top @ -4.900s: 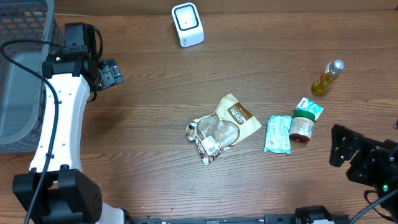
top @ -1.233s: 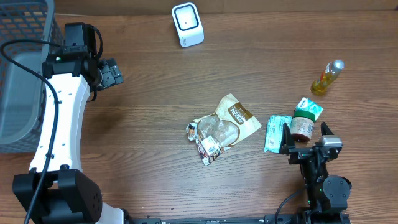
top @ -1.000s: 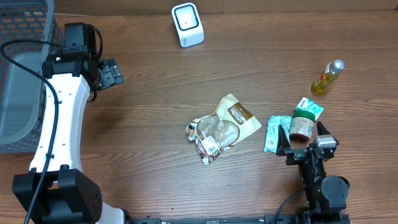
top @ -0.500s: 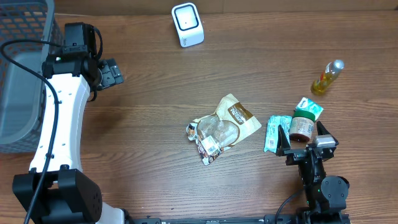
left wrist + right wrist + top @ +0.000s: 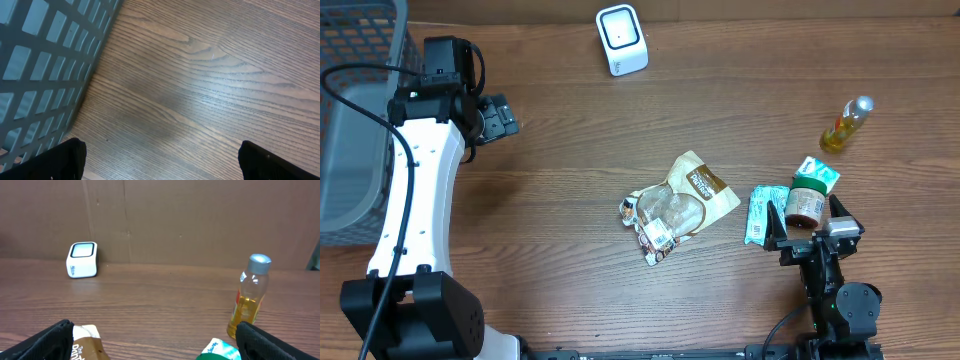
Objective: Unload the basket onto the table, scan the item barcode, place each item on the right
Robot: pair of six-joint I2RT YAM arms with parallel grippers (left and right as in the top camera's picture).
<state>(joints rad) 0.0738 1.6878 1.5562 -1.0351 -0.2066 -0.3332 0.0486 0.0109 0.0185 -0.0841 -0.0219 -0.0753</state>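
Note:
Items lie on the wooden table: a brown snack bag [image 5: 688,196], a green packet [image 5: 766,215], a red jar with a green lid [image 5: 806,200] beside a teal packet [image 5: 819,172], and an oil bottle [image 5: 847,124]. The white barcode scanner [image 5: 621,40] stands at the far edge. My right gripper [image 5: 805,213] is open, its fingertips either side of the jar's near end, holding nothing. In the right wrist view the green lid [image 5: 217,354] peeks up between the fingers [image 5: 47,340], with the scanner [image 5: 82,259] far ahead. My left gripper [image 5: 502,115] is open over bare wood.
A grey mesh basket [image 5: 350,120] fills the far left; its wall [image 5: 45,75] is close beside the left gripper [image 5: 165,165]. The oil bottle [image 5: 248,296] stands upright ahead of the right gripper [image 5: 160,347], with the snack bag [image 5: 85,342] at its left finger.
The right arm came from the table's front right corner to the jar, then held still over the last second. The left arm has not moved.

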